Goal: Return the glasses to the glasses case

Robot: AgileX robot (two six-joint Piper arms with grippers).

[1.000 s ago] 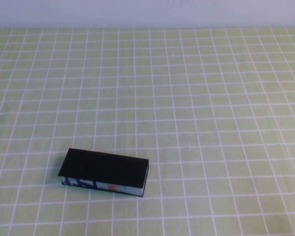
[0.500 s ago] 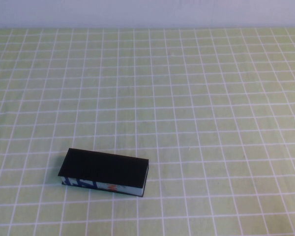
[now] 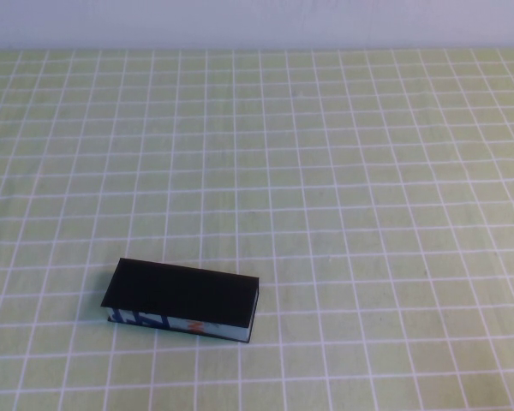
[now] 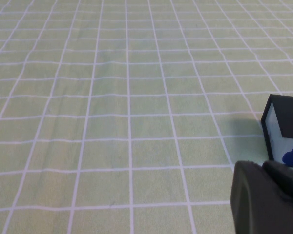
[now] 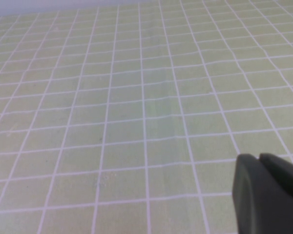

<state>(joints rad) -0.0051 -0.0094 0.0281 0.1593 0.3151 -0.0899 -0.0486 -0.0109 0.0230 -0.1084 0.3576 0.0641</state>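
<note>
The case (image 3: 181, 300) lies shut on the tabletop (image 3: 343, 171), near-left. Left gripper (image 4: 266, 197) raised and short of it, right gripper (image 5: 268, 192) over bare cloth; both grippers' fingers shut

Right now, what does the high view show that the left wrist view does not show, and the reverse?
Only the high view shows the whole glasses case, lid shut, flat on the tablecloth; no arm or glasses appear there. Only the left wrist view shows the left gripper, raised and short of the case. Both share the case and the green checked cloth. The right gripper appears only in the right wrist view, over bare cloth.
</note>
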